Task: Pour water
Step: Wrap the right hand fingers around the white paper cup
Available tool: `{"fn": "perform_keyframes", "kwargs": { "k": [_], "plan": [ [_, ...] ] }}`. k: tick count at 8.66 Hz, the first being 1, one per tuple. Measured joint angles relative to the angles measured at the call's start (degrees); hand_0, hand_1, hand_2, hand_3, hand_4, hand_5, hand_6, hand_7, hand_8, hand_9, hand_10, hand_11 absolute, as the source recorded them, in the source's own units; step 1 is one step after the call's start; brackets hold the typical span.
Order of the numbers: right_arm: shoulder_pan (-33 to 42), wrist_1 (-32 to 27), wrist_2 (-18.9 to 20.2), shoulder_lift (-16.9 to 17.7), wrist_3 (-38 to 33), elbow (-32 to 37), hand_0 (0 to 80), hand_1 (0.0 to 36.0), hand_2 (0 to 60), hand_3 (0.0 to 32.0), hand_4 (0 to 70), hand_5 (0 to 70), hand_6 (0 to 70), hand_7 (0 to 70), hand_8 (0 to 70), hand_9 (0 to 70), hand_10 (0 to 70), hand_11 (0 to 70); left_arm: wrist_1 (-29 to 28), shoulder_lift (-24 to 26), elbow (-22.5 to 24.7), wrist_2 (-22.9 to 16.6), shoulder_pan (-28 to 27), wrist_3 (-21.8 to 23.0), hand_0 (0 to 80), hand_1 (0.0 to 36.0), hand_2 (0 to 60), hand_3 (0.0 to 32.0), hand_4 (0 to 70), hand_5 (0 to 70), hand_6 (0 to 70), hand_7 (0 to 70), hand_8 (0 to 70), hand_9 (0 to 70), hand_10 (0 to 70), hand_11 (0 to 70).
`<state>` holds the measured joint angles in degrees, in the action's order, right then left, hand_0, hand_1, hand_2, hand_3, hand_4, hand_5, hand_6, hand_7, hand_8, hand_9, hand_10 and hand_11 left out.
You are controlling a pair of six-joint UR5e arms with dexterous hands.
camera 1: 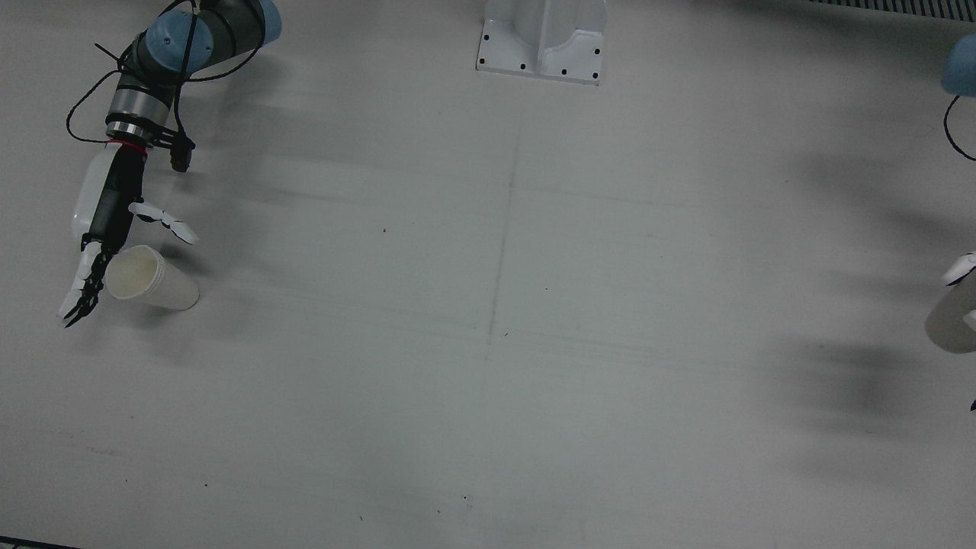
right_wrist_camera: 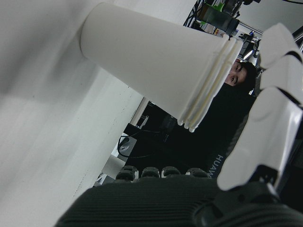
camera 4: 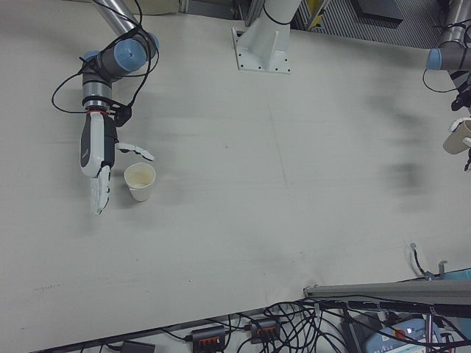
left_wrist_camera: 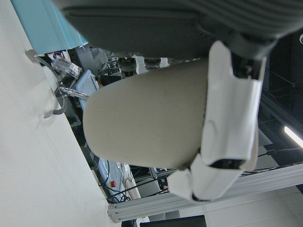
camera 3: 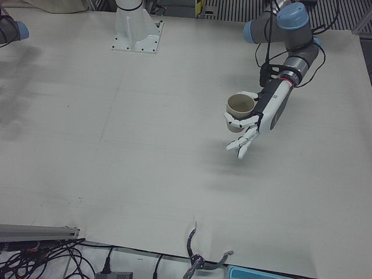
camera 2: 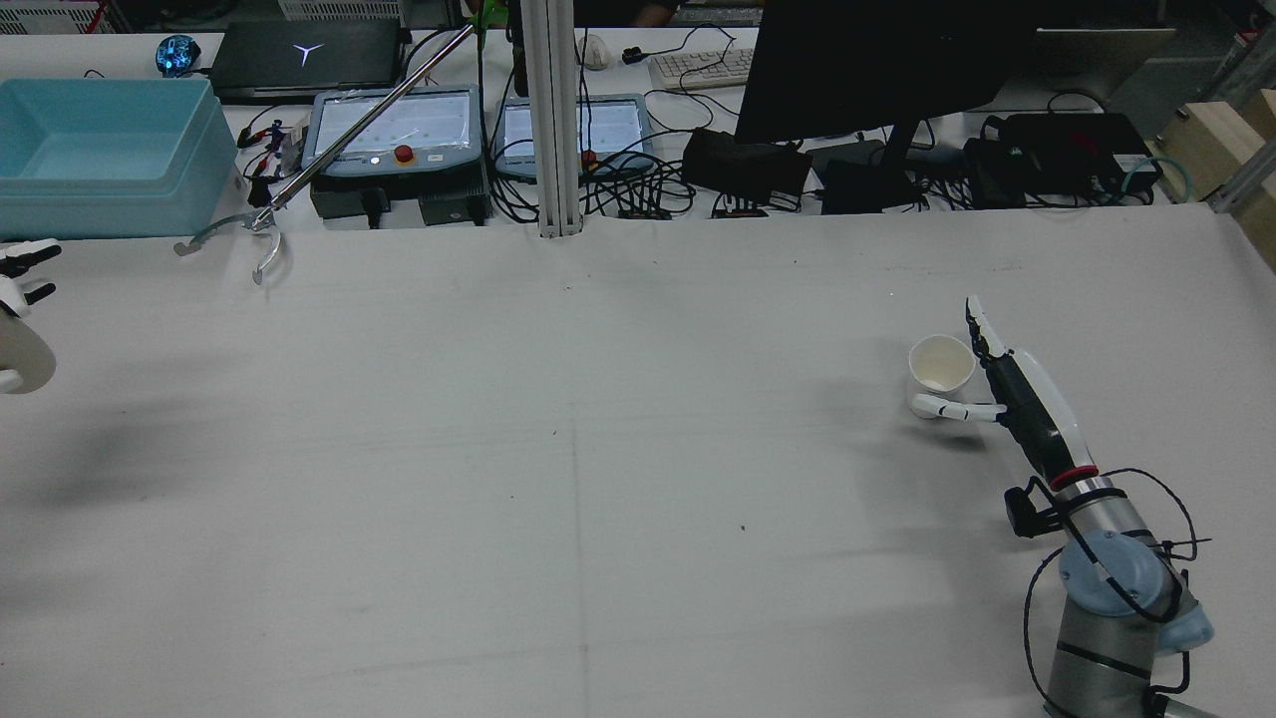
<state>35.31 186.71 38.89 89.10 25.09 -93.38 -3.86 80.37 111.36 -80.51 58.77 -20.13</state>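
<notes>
Two pale paper cups sit at opposite ends of my white bench. The first cup stands upright on the bench surface, empty as far as I can see, its rim showing stacked edges in the right hand view. My right arm reaches down beside that standing cup, forearm sloping low over the bench. The right hand lies just beside the cup with its fingers stretched out straight past the cup's rim and the thumb spread out on the cup's other side; the hand is spread wide and grips nothing, and I cannot tell whether any finger touches the cup wall.

The second cup is lifted off the bench, well apart from the standing cup, near the far edge by the blue bin. My left arm angles downward from its elbow, and the left hand is clamped on this raised cup, fingers curled around its wall, the cup held roughly upright with its mouth open to the left-front view.
</notes>
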Motion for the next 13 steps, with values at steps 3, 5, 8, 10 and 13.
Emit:
{"fn": "perform_keyframes", "kwargs": {
  "k": [3, 5, 8, 10, 13],
  "plan": [
    [0.76, -0.22, 1.22, 0.54, 0.03, 0.04, 45.2, 14.8, 17.5, 0.0, 0.0, 0.0, 0.0, 0.0, 0.0, 0.8, 1.8, 4.3, -0.04, -1.68, 1.6, 0.06, -0.05, 0.0, 71.4, 36.0, 60.0, 0.0, 53.4, 70.0, 10.5, 14.4, 3.1, 4.3, 7.6, 14.5],
    [2.31, -2.96, 1.41, 0.53, -2.3, 1.25, 45.8, 15.6, 18.4, 0.0, 0.0, 0.0, 0.0, 0.0, 0.0, 0.2, 1.4, 3.6, -0.11, -2.3, 2.28, 0.08, -0.06, 0.0, 72.0, 36.0, 60.0, 0.0, 53.6, 70.0, 10.5, 14.5, 3.1, 4.3, 7.5, 14.4],
    [2.47, -4.46, 1.4, 0.49, -4.29, 2.29, 46.0, 16.3, 19.2, 0.0, 0.0, 0.0, 0.0, 0.0, 0.0, 0.0, 1.7, 4.4, -1.03, -4.35, 3.66, 0.03, 1.3, 0.07, 71.8, 36.0, 60.0, 0.0, 53.4, 70.0, 10.5, 14.5, 3.1, 4.3, 7.5, 14.4],
    [2.11, -4.57, 1.25, 0.53, -4.18, 3.99, 45.8, 15.8, 18.8, 0.0, 0.0, 0.0, 0.0, 0.0, 0.0, 0.8, 2.4, 5.1, -1.85, -5.32, 3.98, 0.01, 1.69, 0.05, 70.8, 36.0, 60.0, 0.0, 53.4, 70.0, 10.5, 14.4, 3.0, 4.3, 7.5, 14.4],
    [1.04, -4.6, 1.08, 0.25, -4.17, 4.87, 46.2, 16.2, 18.1, 0.0, 0.0, 0.0, 0.0, 0.0, 0.0, 0.9, 2.7, 5.7, -2.83, -5.9, 4.04, -0.03, 2.47, 0.14, 71.8, 36.0, 60.0, 0.0, 54.1, 70.0, 10.7, 14.5, 3.3, 4.3, 7.5, 14.3]
  ]
}}
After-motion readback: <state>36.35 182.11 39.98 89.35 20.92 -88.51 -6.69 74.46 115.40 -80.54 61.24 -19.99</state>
